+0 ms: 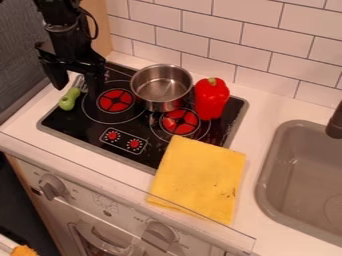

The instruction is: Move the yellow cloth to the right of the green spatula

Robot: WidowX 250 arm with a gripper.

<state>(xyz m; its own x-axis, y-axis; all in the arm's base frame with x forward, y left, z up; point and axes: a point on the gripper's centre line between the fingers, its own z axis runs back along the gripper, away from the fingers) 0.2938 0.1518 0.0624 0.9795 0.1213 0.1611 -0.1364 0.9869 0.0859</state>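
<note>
lying near-to-far, far end leaning right, the yellow cloth [200, 177] overlaps the stove [73, 124] — upright pot [161, 89] farther left, gripper [77, 88] spread wide far left.

I see a rectangular yellow cloth [198, 175], dark-specked toward its four o'clock. The glossy bell-shaped pepper [211, 100] is red, green-topped.

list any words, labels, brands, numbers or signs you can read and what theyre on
No text is readable.
Marks around the red knobs on the black stovetop: too small to read.
Marks between the gray knobs on the oven front: too small to read.
</note>
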